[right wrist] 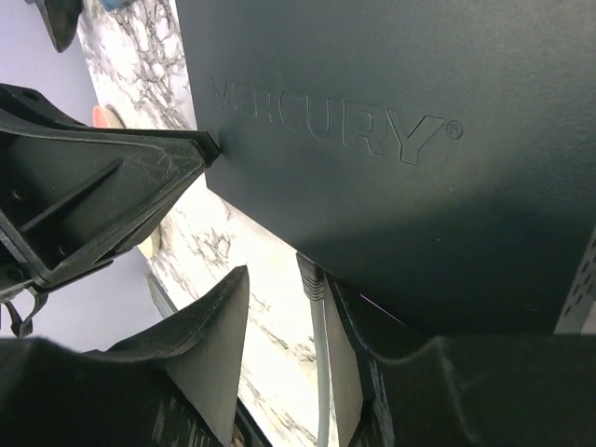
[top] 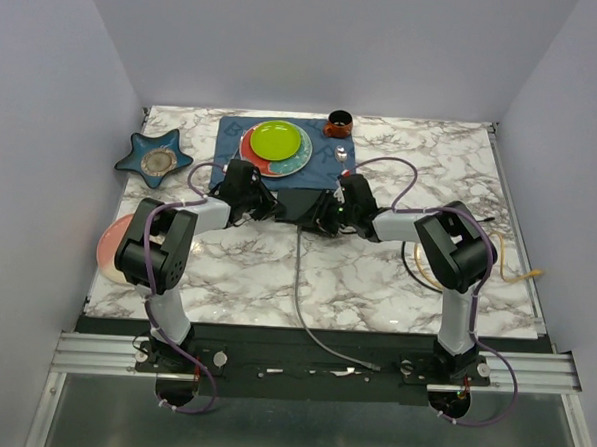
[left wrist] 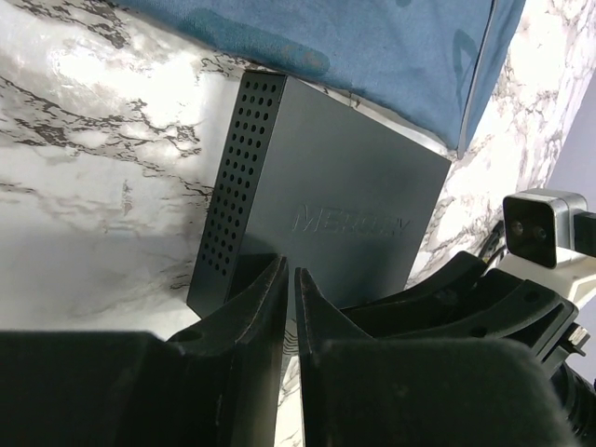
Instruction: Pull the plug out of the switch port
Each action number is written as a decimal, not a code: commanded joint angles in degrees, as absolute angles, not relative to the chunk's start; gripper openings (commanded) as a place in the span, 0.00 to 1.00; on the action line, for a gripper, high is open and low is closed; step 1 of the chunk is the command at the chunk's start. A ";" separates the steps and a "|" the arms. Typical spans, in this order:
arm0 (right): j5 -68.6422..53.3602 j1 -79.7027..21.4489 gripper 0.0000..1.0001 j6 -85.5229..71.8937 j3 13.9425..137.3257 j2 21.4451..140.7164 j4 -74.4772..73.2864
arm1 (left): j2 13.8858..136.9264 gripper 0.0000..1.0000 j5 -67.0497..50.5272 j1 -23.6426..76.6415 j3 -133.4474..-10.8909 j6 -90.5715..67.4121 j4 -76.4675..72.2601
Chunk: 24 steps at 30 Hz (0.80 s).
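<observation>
The switch (top: 299, 206) is a flat matte-black box in front of the blue mat; it also shows in the left wrist view (left wrist: 345, 196) and the right wrist view (right wrist: 419, 186). A grey cable (top: 300, 294) runs from its near edge towards the table front. Its plug (right wrist: 310, 277) sits in the switch's edge. My right gripper (right wrist: 289, 279) is open around the plug, which lies close to the right finger (right wrist: 346, 372). My left gripper (left wrist: 291, 275) is shut and empty, its tips resting on the switch's top near the left end.
A blue cloth mat (top: 332, 150) behind the switch carries a green plate (top: 276, 140) on stacked plates, with a brown cup (top: 339, 122) at its corner. A star-shaped dish (top: 157, 158) and a pink plate (top: 109, 249) lie left. Black and yellow cables (top: 521, 275) lie right.
</observation>
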State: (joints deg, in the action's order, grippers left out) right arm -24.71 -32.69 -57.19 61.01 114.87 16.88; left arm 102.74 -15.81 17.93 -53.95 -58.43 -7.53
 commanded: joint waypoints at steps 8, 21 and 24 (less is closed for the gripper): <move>-20.21 -33.40 0.46 -58.44 58.36 115.75 14.32 | 103.01 0.22 -17.40 18.63 -53.00 -58.80 -8.17; -19.69 -33.22 0.45 -72.85 53.09 118.04 32.07 | 102.48 0.22 -17.05 19.51 -51.33 -58.97 -8.70; -18.73 -33.22 0.43 -74.53 52.12 117.95 33.48 | 102.39 0.22 -17.14 19.51 -51.33 -59.06 -8.79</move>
